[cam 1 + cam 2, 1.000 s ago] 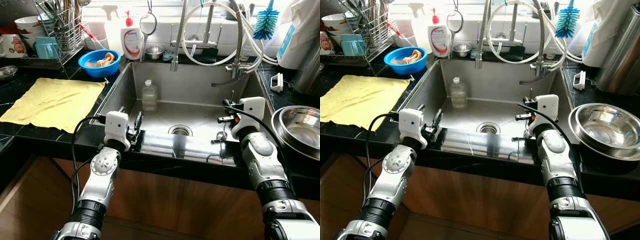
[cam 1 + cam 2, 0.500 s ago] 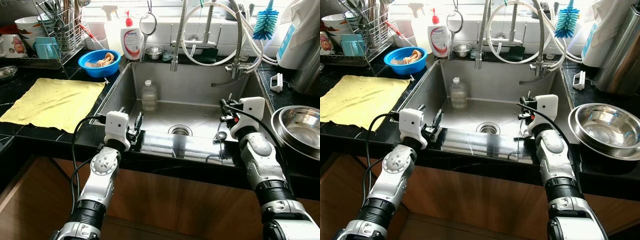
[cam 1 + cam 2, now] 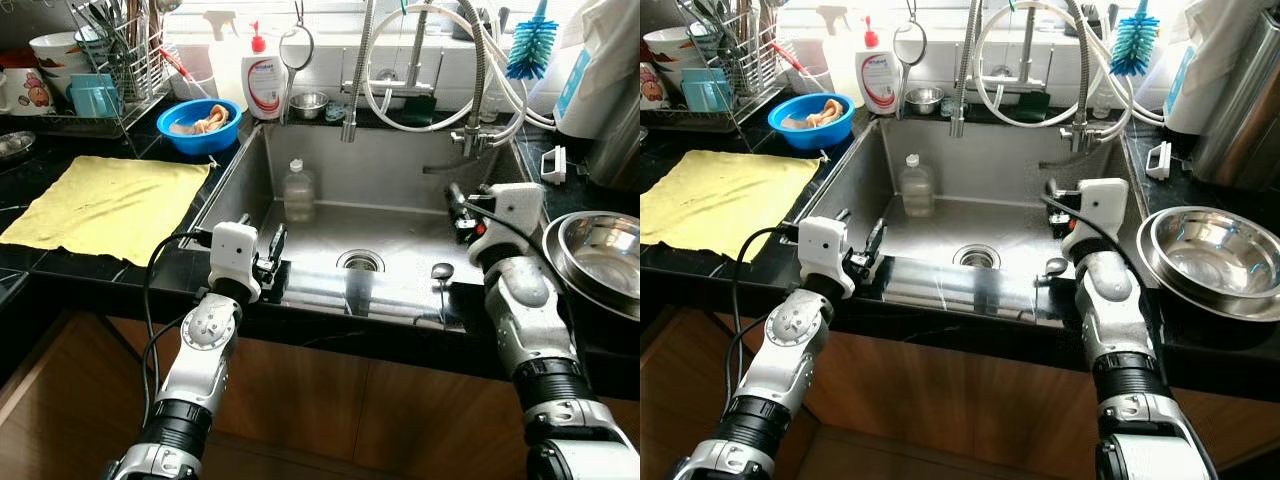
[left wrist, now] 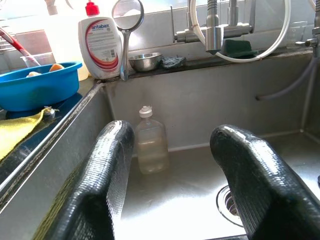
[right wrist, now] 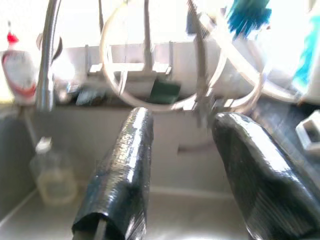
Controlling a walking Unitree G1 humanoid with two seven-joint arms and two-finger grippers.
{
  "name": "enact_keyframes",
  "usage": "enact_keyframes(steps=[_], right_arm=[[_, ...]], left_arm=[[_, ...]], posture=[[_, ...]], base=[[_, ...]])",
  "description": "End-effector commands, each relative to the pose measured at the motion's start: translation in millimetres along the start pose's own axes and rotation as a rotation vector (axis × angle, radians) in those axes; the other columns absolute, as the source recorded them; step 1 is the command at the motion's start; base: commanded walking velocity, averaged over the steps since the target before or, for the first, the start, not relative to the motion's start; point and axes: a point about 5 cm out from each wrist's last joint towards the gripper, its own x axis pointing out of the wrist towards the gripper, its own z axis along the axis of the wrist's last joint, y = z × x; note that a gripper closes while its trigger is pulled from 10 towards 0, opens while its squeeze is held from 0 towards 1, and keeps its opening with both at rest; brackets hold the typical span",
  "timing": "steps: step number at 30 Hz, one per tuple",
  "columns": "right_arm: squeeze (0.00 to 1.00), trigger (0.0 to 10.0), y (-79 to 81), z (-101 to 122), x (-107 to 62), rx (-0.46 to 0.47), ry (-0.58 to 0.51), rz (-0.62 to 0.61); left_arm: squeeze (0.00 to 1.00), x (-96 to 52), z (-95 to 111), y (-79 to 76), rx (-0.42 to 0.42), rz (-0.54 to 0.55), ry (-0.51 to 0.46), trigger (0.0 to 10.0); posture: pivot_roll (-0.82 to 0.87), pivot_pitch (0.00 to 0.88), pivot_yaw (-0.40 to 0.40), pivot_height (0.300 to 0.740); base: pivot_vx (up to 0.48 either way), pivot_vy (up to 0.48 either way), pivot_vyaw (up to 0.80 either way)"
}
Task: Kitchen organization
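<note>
A clear plastic bottle with a white cap stands upright at the back left of the steel sink. It also shows in the left wrist view as the bottle. My left gripper rests at the sink's front rim, open and holding nothing, its fingers pointing at the bottle. My right gripper hovers over the sink's right side, raised toward the faucet, open and holding nothing. A small metal spoon lies on the counter at the sink's front rim.
Stacked steel bowls sit on the right counter. A yellow cloth lies on the left counter, with a blue bowl, a soap bottle and a dish rack behind it. Faucet hoses hang over the sink's back.
My right gripper has lifted from about counter height and tilted up toward the faucet. The left arm and the bottle have not moved.
</note>
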Motion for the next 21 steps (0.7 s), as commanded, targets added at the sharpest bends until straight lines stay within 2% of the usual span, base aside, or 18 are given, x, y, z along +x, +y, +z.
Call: enact_keyframes(steps=[1,2,3,5,8,9,13,15,16,17,18,19,21], right_arm=[[0.00,10.0,-2.1,12.9,0.1,-0.004,-0.026,-0.031],[0.00,10.0,-3.4,22.9,-2.5,-0.007,-0.036,-0.063],[0.00,10.0,-3.4,22.9,-2.5,-0.007,-0.036,-0.063],[0.00,10.0,-9.2,44.3,-11.9,0.028,-0.073,-0.136],[0.00,10.0,-15.9,57.4,-19.9,0.052,-0.096,-0.191],[0.00,10.0,-24.0,62.5,-25.5,0.049,-0.098,-0.232],[0.00,10.0,-35.9,58.8,-36.4,0.058,-0.047,-0.302],[0.00,10.0,-45.4,52.0,-45.4,0.032,0.009,-0.347],[0.16,10.0,-54.9,43.8,-54.7,0.071,0.066,-0.394],[0.46,10.0,-59.8,38.2,-60.6,0.133,0.101,-0.425],[0.97,10.0,-62.0,35.9,-63.1,0.153,0.115,-0.437],[1.00,10.0,-67.4,35.2,-68.0,0.139,0.132,-0.462],[1.00,10.0,-74.8,37.9,-73.2,0.109,0.132,-0.497]], left_arm=[[0.00,-2.4,-3.7,2.3,0.010,-0.001,0.023,10.0],[0.00,-2.7,-4.0,2.3,0.009,-0.001,0.023,10.0],[0.00,-2.7,-4.0,2.3,0.009,-0.001,0.023,10.0],[0.00,-3.2,-4.4,2.1,0.009,-0.002,0.024,10.0],[0.00,-3.4,-4.8,2.1,0.009,-0.003,0.024,10.0],[0.00,-3.4,-5.3,2.1,0.009,-0.004,0.027,10.0],[0.00,-4.1,-6.2,0.9,0.009,-0.011,0.028,10.0],[0.00,-4.2,-6.6,0.4,0.007,-0.011,0.028,10.0],[0.00,-4.1,-6.4,0.1,0.005,-0.010,0.027,10.0],[0.00,-4.0,-6.3,0.0,0.004,-0.010,0.026,10.0],[0.00,-4.0,-6.2,0.0,0.004,-0.010,0.026,10.0],[0.00,-3.8,-5.9,0.0,0.005,-0.011,0.024,10.0],[0.00,-3.3,-5.4,0.7,0.005,-0.010,0.024,10.0]], posture=[[-0.04,0.000,0.050,0.740],[-0.04,0.000,0.050,0.740],[-0.04,0.000,0.050,0.740],[-0.05,0.000,0.052,0.740],[-0.05,0.000,0.052,0.740],[-0.06,0.000,0.052,0.740],[-0.07,0.000,0.051,0.740],[-0.06,0.000,0.045,0.740],[-0.06,0.000,0.044,0.740],[-0.06,0.000,0.044,0.740],[-0.06,0.000,0.044,0.740],[-0.06,0.000,0.045,0.740],[-0.07,0.000,0.046,0.740]], base=[[0.000,0.000,0.00],[0.000,0.000,0.00],[0.000,0.000,0.00],[0.000,0.000,0.00],[0.000,0.000,0.00],[0.000,0.000,0.00],[0.000,0.000,0.00],[0.000,0.000,0.00],[0.000,0.000,0.00],[0.000,0.000,0.00],[0.000,0.000,0.00],[0.000,0.000,0.00],[0.000,0.000,0.00]])
